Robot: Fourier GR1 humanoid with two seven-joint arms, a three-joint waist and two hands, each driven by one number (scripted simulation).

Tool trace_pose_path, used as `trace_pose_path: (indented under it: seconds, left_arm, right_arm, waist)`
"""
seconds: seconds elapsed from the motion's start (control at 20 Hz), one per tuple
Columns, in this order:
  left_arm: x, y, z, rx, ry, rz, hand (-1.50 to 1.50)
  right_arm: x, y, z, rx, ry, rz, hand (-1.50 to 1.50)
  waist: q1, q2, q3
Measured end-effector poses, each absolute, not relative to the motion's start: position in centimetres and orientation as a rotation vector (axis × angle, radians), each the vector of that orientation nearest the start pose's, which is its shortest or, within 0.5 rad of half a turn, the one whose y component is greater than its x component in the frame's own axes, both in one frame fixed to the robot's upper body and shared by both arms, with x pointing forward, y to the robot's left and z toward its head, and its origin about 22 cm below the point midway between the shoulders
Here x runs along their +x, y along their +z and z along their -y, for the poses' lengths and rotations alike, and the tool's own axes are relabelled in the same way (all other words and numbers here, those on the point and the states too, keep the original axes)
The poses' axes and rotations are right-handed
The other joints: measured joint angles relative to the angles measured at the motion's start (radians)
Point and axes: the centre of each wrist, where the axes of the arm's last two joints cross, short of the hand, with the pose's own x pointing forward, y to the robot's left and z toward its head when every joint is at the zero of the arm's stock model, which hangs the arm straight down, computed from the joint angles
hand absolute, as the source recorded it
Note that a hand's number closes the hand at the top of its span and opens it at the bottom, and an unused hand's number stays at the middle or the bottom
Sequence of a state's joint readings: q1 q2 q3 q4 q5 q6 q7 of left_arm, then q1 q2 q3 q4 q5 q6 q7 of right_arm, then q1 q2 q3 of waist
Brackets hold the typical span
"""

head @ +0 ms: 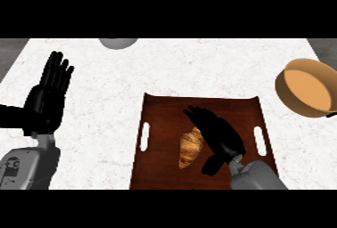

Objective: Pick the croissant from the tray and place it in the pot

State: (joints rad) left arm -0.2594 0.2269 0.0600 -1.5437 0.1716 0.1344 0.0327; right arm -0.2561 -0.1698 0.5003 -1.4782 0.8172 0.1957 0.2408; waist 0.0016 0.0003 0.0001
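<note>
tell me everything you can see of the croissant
The croissant is golden brown with flaky ridges, a long tapered shape lying flat with its ends toward the view's top and bottom. It rests near the middle of the dark wooden tray, between the tray's two handle slots. The open right hand lies over its right side and hides that part; whether it touches the croissant cannot be told.

right hand (214, 133) flat beside croissant (189, 150) | croissant on tray (164, 111) | pot (302, 89) apart
</note>
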Motion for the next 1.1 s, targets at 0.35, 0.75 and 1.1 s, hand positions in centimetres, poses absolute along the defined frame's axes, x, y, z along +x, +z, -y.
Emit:
trace_pose_path:
  seconds: [0.35,0.75,1.1]
  left_arm:
    - [30.2,8.0,-27.4,0.109,0.048,1.76,0.0]
    - [30.5,7.9,-27.0,0.109,0.042,1.764,0.0]
    - [30.5,8.1,-26.7,0.1,0.043,1.76,0.0]
  right_arm:
    - [27.9,0.5,12.0,-0.464,1.334,1.379,-1.5]
    - [28.1,-0.1,10.3,-0.428,1.436,1.471,1.5]
    - [28.6,-0.5,9.1,-0.451,1.504,1.543,1.5]
  waist:
    - [0.001,-0.003,-0.002]
    - [-0.001,-0.015,-0.012]
    - [-0.001,-0.018,-0.014]
